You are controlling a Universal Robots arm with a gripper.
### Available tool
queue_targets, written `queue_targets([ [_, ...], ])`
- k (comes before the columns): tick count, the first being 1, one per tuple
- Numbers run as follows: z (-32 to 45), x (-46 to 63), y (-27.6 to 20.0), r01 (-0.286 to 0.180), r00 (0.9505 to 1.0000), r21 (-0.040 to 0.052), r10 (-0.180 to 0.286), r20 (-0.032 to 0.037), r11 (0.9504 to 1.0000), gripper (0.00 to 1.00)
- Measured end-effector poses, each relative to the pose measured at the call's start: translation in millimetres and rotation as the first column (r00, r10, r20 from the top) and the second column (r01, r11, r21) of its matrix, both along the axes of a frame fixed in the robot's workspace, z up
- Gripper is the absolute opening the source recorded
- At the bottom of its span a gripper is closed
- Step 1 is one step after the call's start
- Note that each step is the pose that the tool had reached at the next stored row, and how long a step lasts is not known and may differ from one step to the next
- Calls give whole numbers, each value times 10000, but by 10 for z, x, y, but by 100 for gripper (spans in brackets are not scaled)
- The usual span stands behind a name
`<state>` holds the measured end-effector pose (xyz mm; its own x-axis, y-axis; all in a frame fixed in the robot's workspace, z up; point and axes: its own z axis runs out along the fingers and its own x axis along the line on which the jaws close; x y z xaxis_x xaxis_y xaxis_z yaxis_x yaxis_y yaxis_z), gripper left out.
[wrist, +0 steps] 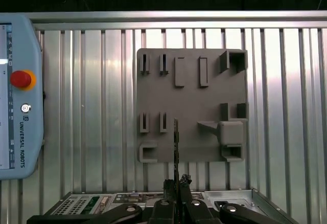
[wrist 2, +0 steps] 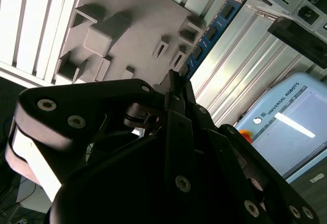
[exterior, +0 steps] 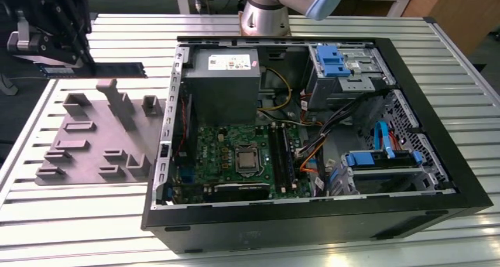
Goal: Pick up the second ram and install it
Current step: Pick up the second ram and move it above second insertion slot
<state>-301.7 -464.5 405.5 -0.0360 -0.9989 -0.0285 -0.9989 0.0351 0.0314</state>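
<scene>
**Memory stick in the gripper beside the open computer**

An open computer case (exterior: 312,226) lies on its side on a slatted metal table (exterior: 78,220). Inside it a green motherboard (exterior: 222,147) shows, with its processor socket (exterior: 246,160) and, just to the exterior view's right of that, long black memory slots (exterior: 281,156). A grey power supply (exterior: 222,79) sits beyond the board. Blue drive brackets (exterior: 332,62) and loose cables fill the side of the case on the exterior view's right. The case's upright wall stands between the board and the tray outside it.

That grey plastic tray (exterior: 78,147) with raised blocks and posts lies flat on the table, just beside the case on the exterior view's left. The arm's base (exterior: 264,18) stands behind the case. In both wrist views a teach pendant (wrist: 15,96) with a red button rests on the table, well apart from the tray.

The gripper (exterior: 61,65) hangs at the far edge of the tray, outside the case. Its fingers are drawn together and clamp the second ram (exterior: 98,71) near its middle. In the exterior view the stick reaches from the gripper toward the case, with one end appearing close to the tray's tallest post. It does not touch the tray. In the second wrist view its blue-green board and dark chips (wrist 2: 209,32) run out from the fingertips (wrist 2: 176,88). In the first wrist view it appears edge-on (wrist: 176,142), as a thin dark line over the tray.
</scene>
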Motion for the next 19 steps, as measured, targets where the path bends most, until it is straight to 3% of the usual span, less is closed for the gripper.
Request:
queue_targets([
  [19, 0, 168, 0, 0, 10000, 1, 0, 0, 10000, 14],
])
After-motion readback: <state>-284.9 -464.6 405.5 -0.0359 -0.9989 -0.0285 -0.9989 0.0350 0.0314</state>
